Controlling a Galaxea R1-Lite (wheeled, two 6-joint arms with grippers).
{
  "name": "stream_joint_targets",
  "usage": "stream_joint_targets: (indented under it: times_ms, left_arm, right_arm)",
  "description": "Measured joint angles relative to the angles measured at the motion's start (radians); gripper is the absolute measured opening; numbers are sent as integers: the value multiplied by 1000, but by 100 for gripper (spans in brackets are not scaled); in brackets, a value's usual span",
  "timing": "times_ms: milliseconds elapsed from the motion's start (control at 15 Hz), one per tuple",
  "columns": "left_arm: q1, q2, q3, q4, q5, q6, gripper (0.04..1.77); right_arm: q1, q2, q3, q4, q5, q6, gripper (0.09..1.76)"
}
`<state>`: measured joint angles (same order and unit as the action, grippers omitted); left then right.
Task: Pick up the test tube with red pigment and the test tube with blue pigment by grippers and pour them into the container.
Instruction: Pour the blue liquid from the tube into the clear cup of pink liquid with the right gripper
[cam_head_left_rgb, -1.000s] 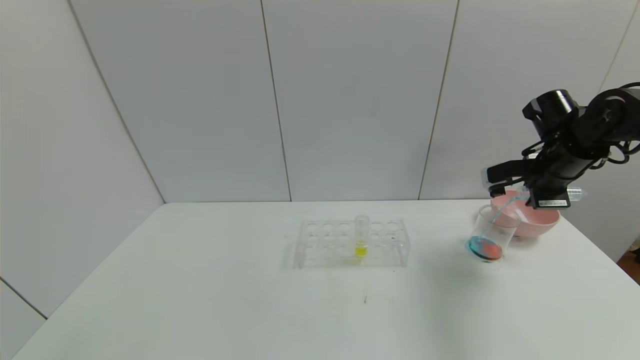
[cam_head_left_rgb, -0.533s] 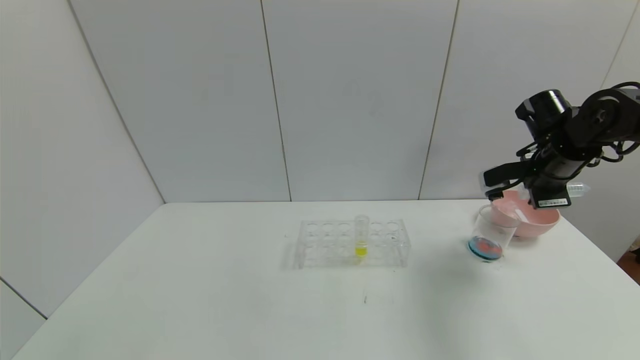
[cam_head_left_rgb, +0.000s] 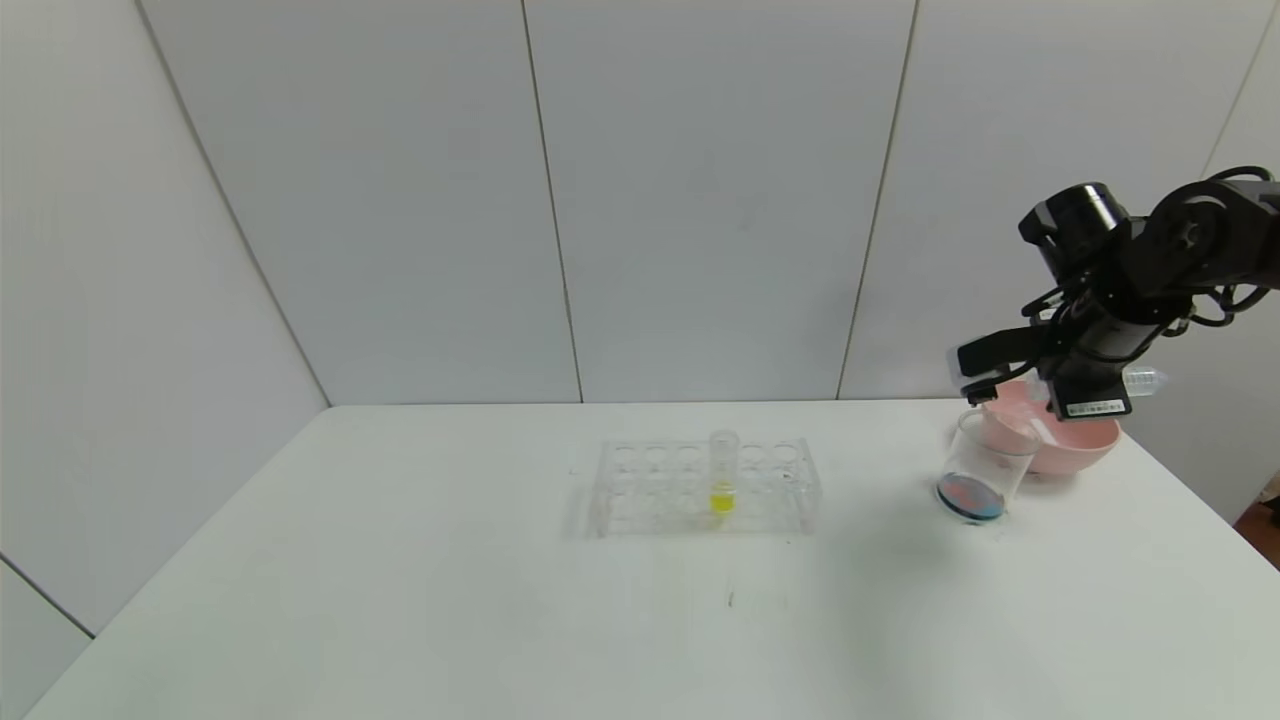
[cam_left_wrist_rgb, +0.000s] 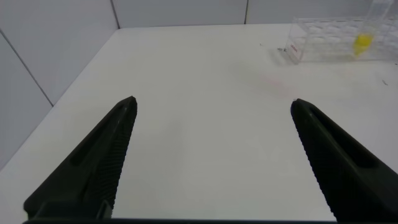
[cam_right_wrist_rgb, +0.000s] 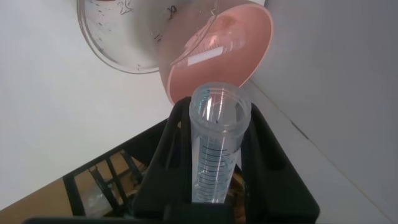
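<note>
Clear test tube, emptied, clamped between right gripper jaws above container.

The right arm reaches in from the right, raised and bent at the wrist — its gripper clamped tight, fingers pointing left. The left gripper is held level above the table, its two fingers spread wide apart.
</note>
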<state>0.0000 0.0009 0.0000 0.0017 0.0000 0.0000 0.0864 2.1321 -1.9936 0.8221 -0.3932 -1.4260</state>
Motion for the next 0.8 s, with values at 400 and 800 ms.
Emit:
stream_joint_targets:
  times_ms: [400,800]
  left_arm:
    - [0,0,0,0,0,0,176]
    - [0,0,0,0,0,0,176]
  right_arm:
    - [-55,-23,4,-4,349,239,51]
    - [-142,-114,98,-80,819,596,51]
